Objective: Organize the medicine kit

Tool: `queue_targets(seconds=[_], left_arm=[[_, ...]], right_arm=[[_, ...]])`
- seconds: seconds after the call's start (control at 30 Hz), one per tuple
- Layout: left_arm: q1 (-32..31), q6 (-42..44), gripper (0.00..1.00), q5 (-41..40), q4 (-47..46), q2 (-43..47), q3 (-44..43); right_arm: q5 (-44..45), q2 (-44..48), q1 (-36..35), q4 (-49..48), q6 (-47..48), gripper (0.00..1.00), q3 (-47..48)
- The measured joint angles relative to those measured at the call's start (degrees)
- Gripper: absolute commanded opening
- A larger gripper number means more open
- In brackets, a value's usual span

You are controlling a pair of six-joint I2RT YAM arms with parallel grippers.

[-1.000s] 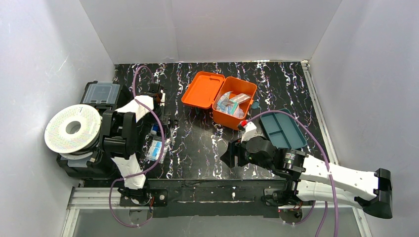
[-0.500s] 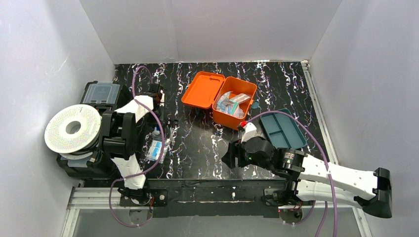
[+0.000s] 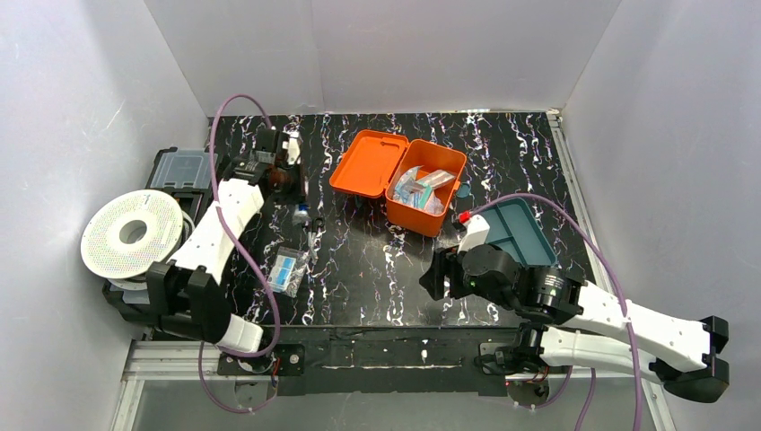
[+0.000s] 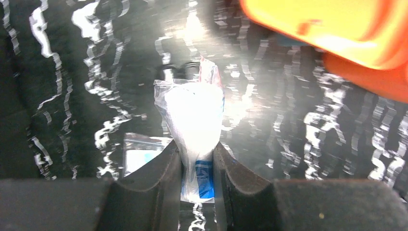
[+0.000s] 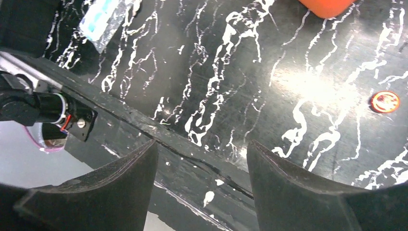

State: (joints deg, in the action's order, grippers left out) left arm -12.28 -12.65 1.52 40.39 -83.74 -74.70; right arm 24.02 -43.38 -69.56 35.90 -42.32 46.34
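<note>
The medicine kit (image 3: 370, 162) is an orange box lying open at mid-back of the table, its base (image 3: 446, 160) holding several clear packets. In the left wrist view its orange shell (image 4: 337, 29) fills the top right. My left gripper (image 3: 296, 199) hangs left of the kit, shut on a clear packet (image 4: 195, 115) with white contents and a blue label, which stands up between the fingers (image 4: 166, 166). A second packet (image 3: 287, 268) lies flat on the table below it. My right gripper (image 5: 202, 147) is open and holds nothing, high over the table's front part.
A dark teal divided tray (image 3: 516, 241) sits right of the kit, beside my right arm. A black case with a clear lid (image 3: 184, 168) and a white spool (image 3: 135, 235) stand at the left. A small round red disc (image 5: 385, 101) lies on the table.
My left gripper has shut on a packet and carried it up and back toward the kit, the arm now stretched out. The right arm has shifted slightly right.
</note>
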Motion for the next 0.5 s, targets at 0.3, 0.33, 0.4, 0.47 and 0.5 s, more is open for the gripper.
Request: queue_targets(seconds=[0.3,0.33,0.4,0.47,0.5], left_arm=[[-10.4,-7.6,0.08,9.1,-1.5,0.2,-7.8],[-11.3,-8.8,0.08,10.4,-2.7,-0.4,-8.3],[-12.8,-11.2,0.08,12.9,-5.2,-2.0,-9.2],[-13.8,-13.0,0.09,14.6,-7.3,-4.2,-10.3],[-14.3,-13.8,0.09,15.3,-8.3,-5.6,-11.1]], right_arm=[[3.6,7.2,0.0,7.4,-1.1,0.76,1.2],[4.0,8.1,0.0,7.9,-1.2,0.76,1.6],[4.5,9.8,0.0,8.2,-1.3,0.76,2.1],[4.5,11.1,0.0,8.2,-1.4,0.77,2.3],[4.5,11.4,0.0,8.3,-1.4,0.77,2.3]])
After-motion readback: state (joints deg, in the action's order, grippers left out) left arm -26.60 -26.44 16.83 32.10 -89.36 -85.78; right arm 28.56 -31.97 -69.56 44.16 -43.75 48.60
